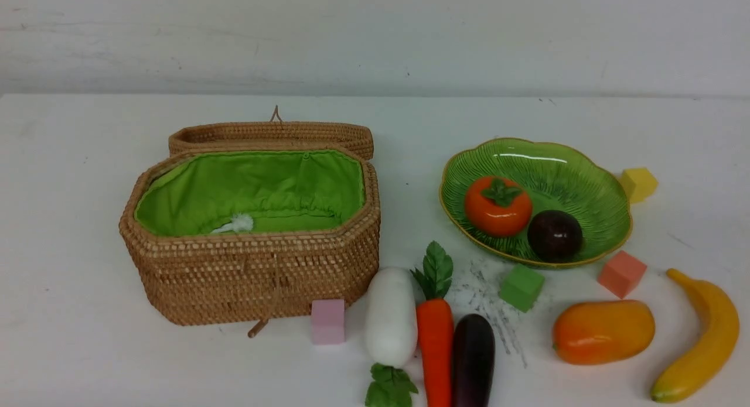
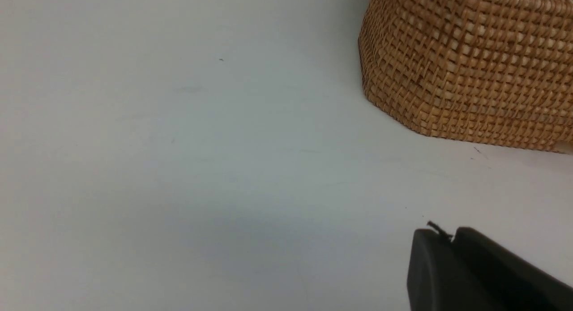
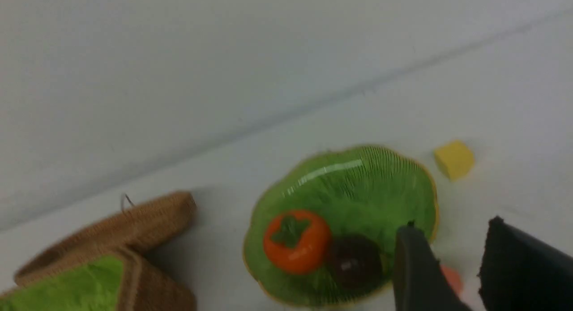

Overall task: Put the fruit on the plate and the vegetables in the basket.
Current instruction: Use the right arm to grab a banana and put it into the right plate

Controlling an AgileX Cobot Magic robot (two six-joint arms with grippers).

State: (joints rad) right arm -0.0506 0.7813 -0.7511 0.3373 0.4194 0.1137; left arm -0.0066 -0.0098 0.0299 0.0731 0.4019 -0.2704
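The green plate (image 1: 586, 178) holds the orange persimmon (image 1: 498, 207) and the dark mangosteen (image 1: 554, 235). The mango (image 1: 603, 331) and banana (image 1: 700, 337) lie on the table in front of it. White radish (image 1: 391, 316), carrot (image 1: 435, 342) and eggplant (image 1: 473, 360) lie side by side near the front edge. The wicker basket (image 1: 252, 266) stands open at the left. Neither arm shows in the front view. My left gripper (image 2: 450, 234) is shut and empty over bare table beside the basket (image 2: 465, 69). My right gripper (image 3: 452, 226) is open and empty, raised in front of the plate (image 3: 358, 185).
Foam cubes stand around: pink (image 1: 328, 321) by the basket's front, green (image 1: 521, 287) and salmon (image 1: 621, 273) before the plate, yellow (image 1: 638, 184) behind its right side. The basket's lid (image 1: 269, 134) lies folded back. A white drawstring tuft (image 1: 237, 223) lies inside the lining.
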